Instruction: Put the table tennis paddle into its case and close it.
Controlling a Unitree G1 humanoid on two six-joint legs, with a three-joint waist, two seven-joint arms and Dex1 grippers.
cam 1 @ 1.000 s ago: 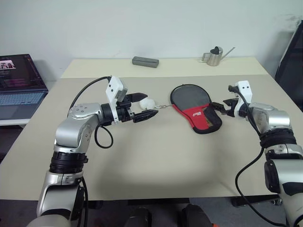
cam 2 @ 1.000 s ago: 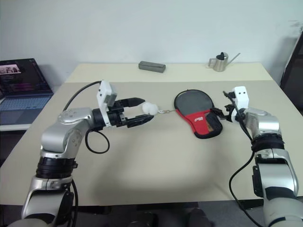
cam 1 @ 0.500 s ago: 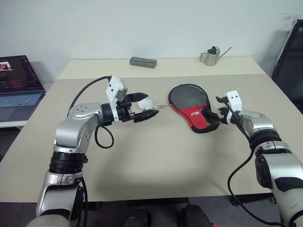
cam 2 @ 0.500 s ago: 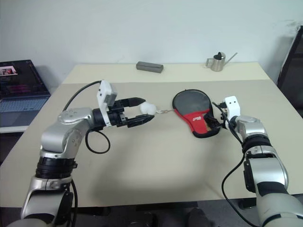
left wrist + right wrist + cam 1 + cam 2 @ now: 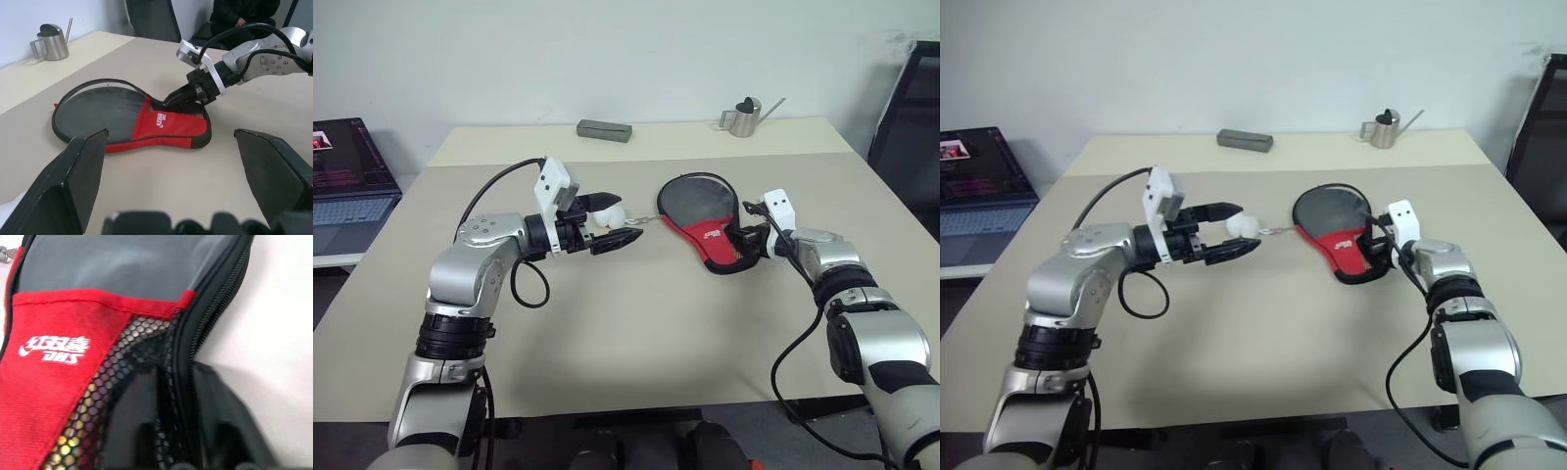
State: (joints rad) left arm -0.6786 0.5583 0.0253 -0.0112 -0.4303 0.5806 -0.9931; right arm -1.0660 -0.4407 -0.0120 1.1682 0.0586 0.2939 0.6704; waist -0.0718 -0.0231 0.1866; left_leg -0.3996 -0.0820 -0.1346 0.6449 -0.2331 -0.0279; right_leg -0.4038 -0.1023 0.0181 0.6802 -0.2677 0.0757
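Observation:
The case, a black pouch with a red panel and a mesh pocket, lies flat on the tan table. Its white pom-pom pull hangs on a short chain at the round end. My left gripper stands open and level, with the pom-pom loose below its wide-spread fingers. My right gripper is shut on the mesh edge at the case's narrow end, and its fingers press the zipper rim. The table tennis paddle is hidden; only a tan glint shows through the mesh.
A grey oblong box and a small metal watering can stand at the table's far edge. A laptop sits on a low desk to the left. A black chair stands to the right. A seated person is behind it.
My right gripper has moved left and down to the case's narrow end and closed on its mesh edge. The left arm and pom-pom have not moved. The camera shifted slightly.

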